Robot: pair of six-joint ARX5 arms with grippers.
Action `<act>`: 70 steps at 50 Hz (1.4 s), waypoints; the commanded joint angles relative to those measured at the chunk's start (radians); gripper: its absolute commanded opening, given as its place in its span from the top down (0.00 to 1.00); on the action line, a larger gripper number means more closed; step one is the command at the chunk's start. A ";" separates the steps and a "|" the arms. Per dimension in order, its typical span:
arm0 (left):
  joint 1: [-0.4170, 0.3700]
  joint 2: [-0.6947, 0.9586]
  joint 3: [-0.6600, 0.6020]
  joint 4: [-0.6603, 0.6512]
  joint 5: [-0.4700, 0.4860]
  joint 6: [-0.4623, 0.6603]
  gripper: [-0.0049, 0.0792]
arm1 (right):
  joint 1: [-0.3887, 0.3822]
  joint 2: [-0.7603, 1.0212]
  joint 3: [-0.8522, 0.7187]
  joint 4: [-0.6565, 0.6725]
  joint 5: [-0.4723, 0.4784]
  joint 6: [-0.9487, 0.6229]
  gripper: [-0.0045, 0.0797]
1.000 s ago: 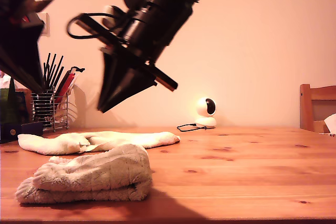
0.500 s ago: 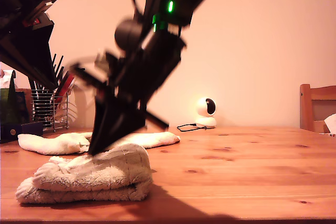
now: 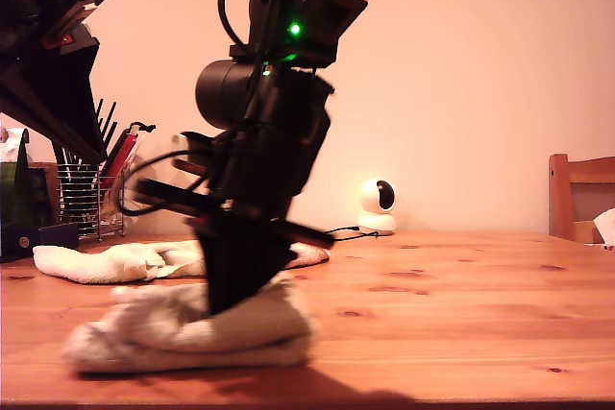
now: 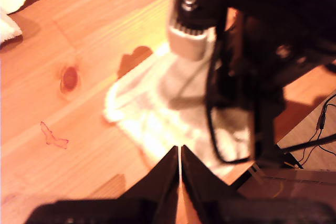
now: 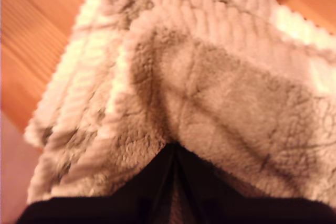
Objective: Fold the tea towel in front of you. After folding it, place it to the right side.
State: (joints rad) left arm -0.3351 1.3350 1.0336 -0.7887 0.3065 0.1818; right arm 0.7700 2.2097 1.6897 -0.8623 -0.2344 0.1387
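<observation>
Cream-coloured fluffy folded tea towel [image 3: 192,333] lies on the orange-brown knotty pine table [image 3: 461,314], toward the exterior view's left and close to the table's near edge. My second end effector [image 3: 229,300] is pressed down into the top of this towel, its black tapered fingers [image 5: 157,182] drawn together to a narrow slit, with pile bulging up around the tips. They look clenched on the towel's upper layer, though the fabric hides the very tips, so how much cloth sits between them is unclear. The towel's ribbed edges show in the second wrist view, stacked in layers.

My first end effector [image 4: 180,163] hangs well above the table, at the exterior view's upper left, its 2 dark fingers shut tip to tip with nothing between them; it looks down on the folded towel and the other arm.

Behind the folded towel lies a second cream terry towel [image 3: 115,261], loosely rolled. A wire utensil rack [image 3: 88,201], a small round white camera [image 3: 378,204] and a wooden chair back [image 3: 579,196] stand farther off.
</observation>
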 commanded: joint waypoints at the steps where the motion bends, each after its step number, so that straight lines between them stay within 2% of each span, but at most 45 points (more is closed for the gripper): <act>1: 0.000 0.007 -0.014 0.004 0.003 0.002 0.96 | -0.032 0.023 -0.015 -0.045 0.047 -0.019 0.96; 16: 0.000 0.007 -0.014 0.004 0.003 0.002 0.96 | -0.103 0.023 -0.015 -0.201 0.244 -0.061 0.96; 26: 0.010 0.007 -0.014 0.003 0.003 0.003 0.96 | -0.194 0.023 -0.028 -0.259 0.343 -0.055 0.96; 34: 0.029 0.007 -0.014 0.003 0.003 0.009 0.96 | -0.275 0.023 -0.095 -0.234 0.354 -0.049 0.96; 57: 0.052 0.007 -0.014 0.008 0.003 0.009 0.96 | -0.468 0.017 -0.356 -0.114 0.475 -0.062 0.96; 70: 0.052 0.007 -0.014 0.013 0.003 0.009 0.96 | -0.594 -0.045 -0.491 0.017 0.495 -0.092 0.96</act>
State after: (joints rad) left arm -0.2852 1.3350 1.0336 -0.7837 0.3065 0.1867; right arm 0.2428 2.0148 1.3392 -0.8642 0.2272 0.0528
